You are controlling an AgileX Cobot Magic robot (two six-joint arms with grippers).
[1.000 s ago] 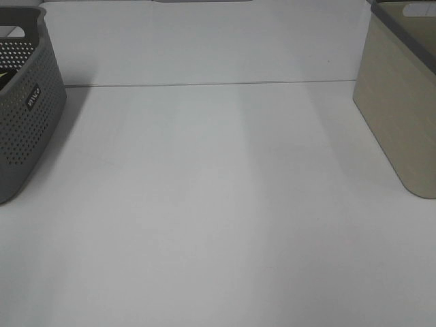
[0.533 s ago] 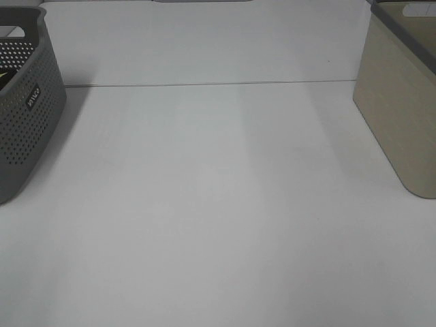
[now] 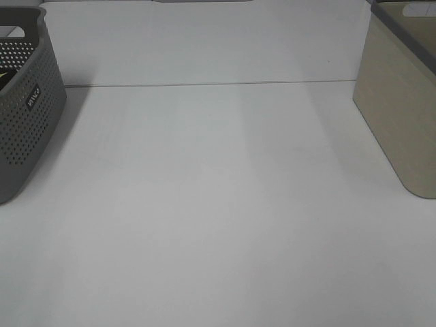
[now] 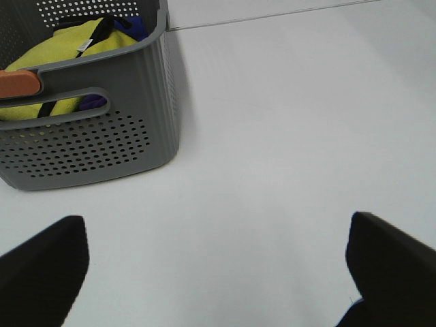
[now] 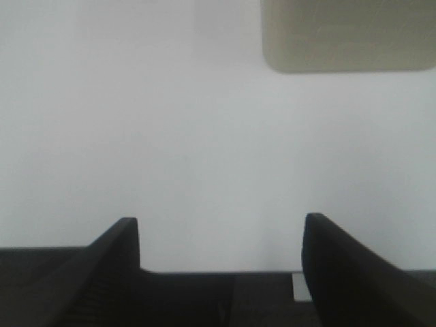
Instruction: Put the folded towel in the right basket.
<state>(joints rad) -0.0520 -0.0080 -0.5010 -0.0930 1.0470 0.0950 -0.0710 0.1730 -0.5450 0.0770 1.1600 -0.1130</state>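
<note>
The right basket is beige with solid walls and stands at the table's right edge; it also shows in the right wrist view. No folded towel lies on the table. A yellow cloth lies bunched in the grey perforated basket on the left; I cannot tell whether it is the towel. My left gripper is open and empty over bare table beside the grey basket. My right gripper is open and empty, short of the beige basket. Neither gripper shows in the exterior high view.
The grey basket stands at the table's left edge and has an orange grip on its rim and also holds dark blue cloth. The white table stretches between the two baskets, with a seam line across its back.
</note>
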